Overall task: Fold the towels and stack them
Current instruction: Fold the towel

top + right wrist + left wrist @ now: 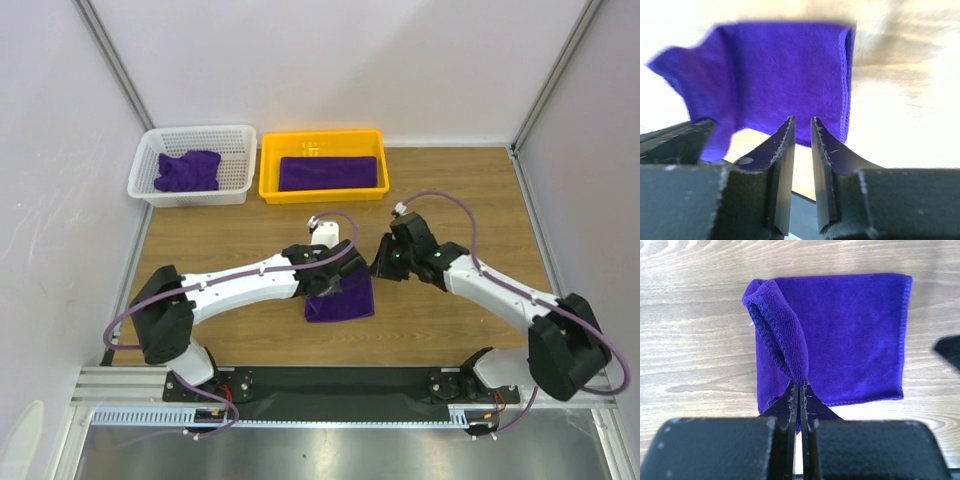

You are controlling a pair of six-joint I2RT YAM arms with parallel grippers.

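We see a matt, nubby terry towel [850,335] on a smooth wood-grain table [690,355]; the yellow tray [322,194] is glossy plastic.

You work on a wooden table [450,200] with a warm brown, straight-grained top; in the left wrist view its boards look paler. Plain pale walls close it in on three sides: a back wall [340,60], a left wall [50,200] and a right wall [600,180]. Two grey metal posts [108,60] slant up at the back corners. Along your near edge runs a silver rail [120,385] beside a black plate [340,383], with a brushed steel sheet [340,455] below. The light is soft and even, though in the right wrist view glare bleaches the wood almost white.
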